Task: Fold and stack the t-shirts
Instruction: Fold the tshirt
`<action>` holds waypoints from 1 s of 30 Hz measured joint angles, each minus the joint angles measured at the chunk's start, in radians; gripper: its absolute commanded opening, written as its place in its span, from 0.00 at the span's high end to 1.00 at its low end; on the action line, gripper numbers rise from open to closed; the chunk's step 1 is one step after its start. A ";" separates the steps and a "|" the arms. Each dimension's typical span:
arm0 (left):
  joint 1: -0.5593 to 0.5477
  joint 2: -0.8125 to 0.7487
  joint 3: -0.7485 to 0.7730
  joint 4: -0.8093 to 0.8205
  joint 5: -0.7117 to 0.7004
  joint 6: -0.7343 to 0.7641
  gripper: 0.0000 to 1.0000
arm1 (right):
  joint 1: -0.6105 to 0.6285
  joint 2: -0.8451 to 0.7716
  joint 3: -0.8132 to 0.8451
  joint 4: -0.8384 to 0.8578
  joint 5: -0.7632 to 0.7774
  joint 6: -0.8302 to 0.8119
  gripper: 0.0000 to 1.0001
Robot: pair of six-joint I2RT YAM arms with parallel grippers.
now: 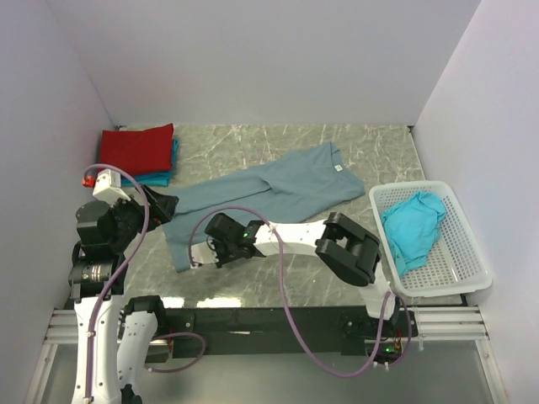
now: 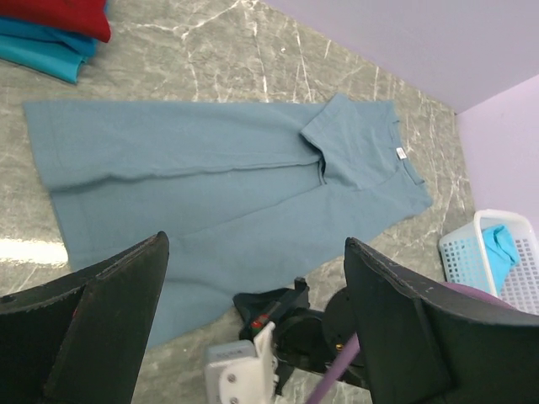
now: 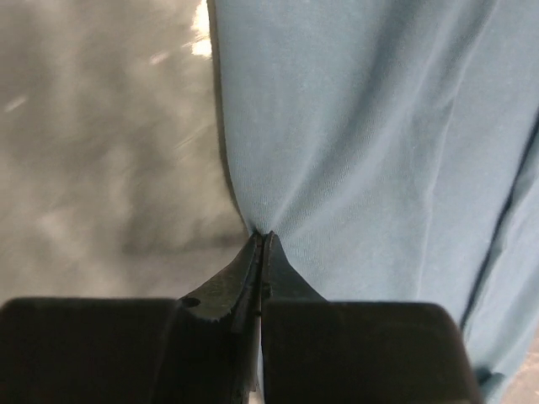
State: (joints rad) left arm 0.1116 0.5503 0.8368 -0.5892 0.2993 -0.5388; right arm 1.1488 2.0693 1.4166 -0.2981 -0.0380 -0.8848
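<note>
A slate-blue t-shirt (image 1: pixel 278 189) (image 2: pixel 210 185) lies lengthwise on the marble table, one sleeve folded in, with a white neck label at its far right end. My right gripper (image 1: pixel 202 252) (image 3: pixel 263 240) is shut on the near-left hem of this shirt (image 3: pixel 362 135), and fabric puckers at the fingertips. Above the shirt's left end, my left gripper (image 1: pixel 164 204) (image 2: pixel 254 244) hangs open and holds nothing. A folded red t-shirt (image 1: pixel 137 147) (image 2: pixel 59 13) rests on a folded teal one (image 1: pixel 156 178) (image 2: pixel 42 50) at the far left.
A white perforated basket (image 1: pixel 459 198) (image 2: pixel 459 252) stands at the right edge with a crumpled turquoise t-shirt (image 1: pixel 413 227) (image 2: pixel 501 248) in it. Pale walls close in the table on three sides. The right arm stretches across the near middle.
</note>
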 measured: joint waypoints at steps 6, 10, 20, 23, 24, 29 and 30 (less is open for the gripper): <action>0.000 0.042 0.000 0.047 0.068 -0.003 0.10 | -0.002 -0.135 -0.156 -0.062 -0.131 -0.044 1.00; 0.000 0.133 -0.008 0.133 0.167 -0.012 0.13 | 0.016 -0.272 -0.298 -0.140 -0.206 -0.105 1.00; -0.245 0.732 0.085 0.335 0.262 -0.043 0.21 | -0.021 -0.765 -0.608 -0.307 -0.282 -0.138 0.54; -0.357 0.991 0.274 0.333 0.232 -0.019 0.24 | -0.208 -0.921 -0.598 -0.334 -0.327 -0.130 0.53; -0.377 1.049 0.324 0.336 0.223 -0.012 0.25 | -0.296 -0.963 -0.591 -0.334 -0.352 -0.124 0.53; -0.475 1.428 0.677 0.285 0.127 0.049 0.28 | -0.642 -1.102 -0.593 -0.276 -0.436 0.011 0.53; -0.486 1.483 0.728 0.268 0.109 0.056 0.32 | -0.690 -1.114 -0.594 -0.264 -0.459 0.053 0.53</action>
State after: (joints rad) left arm -0.3744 2.0331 1.5650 -0.3210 0.4084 -0.4824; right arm 0.4583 0.9550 0.8230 -0.5621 -0.4965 -0.8318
